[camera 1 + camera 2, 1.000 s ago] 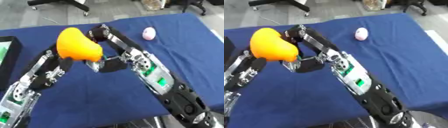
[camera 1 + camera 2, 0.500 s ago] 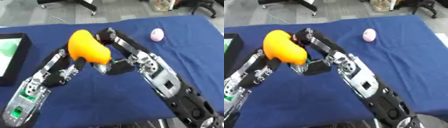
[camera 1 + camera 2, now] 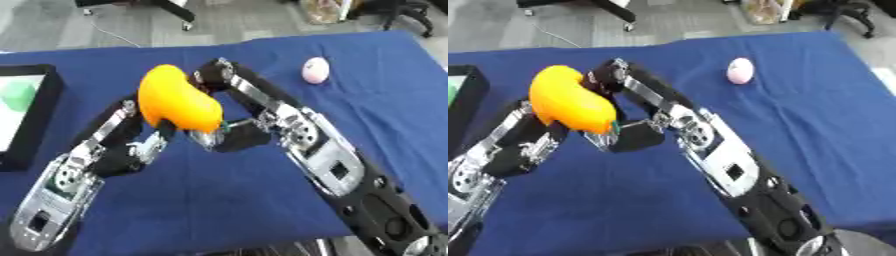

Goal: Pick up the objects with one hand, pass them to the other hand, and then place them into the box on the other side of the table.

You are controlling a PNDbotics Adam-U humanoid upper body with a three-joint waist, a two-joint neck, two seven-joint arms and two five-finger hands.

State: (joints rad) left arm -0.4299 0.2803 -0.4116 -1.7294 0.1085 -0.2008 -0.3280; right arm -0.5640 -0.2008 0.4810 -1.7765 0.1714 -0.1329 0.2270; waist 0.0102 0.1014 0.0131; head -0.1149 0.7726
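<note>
orange object between both curled hands, left hand, right hand; white-lined box fuller in left eye view

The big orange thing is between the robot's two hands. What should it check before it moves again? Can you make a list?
1. Left hand under the smooth orange pear-shaped object, touching it: ok.
2. Right hand against the object's far side: ok.
3. Right hand's fingers let go: not yet.
4. Left hand's fingers closed round the object: cannot tell.
5. Black box at the table's left edge open, with something green inside and room left: ok.
6. Pale pink egg-shaped object lies apart on the blue tablecloth, out of the way to the box: ok.
</note>
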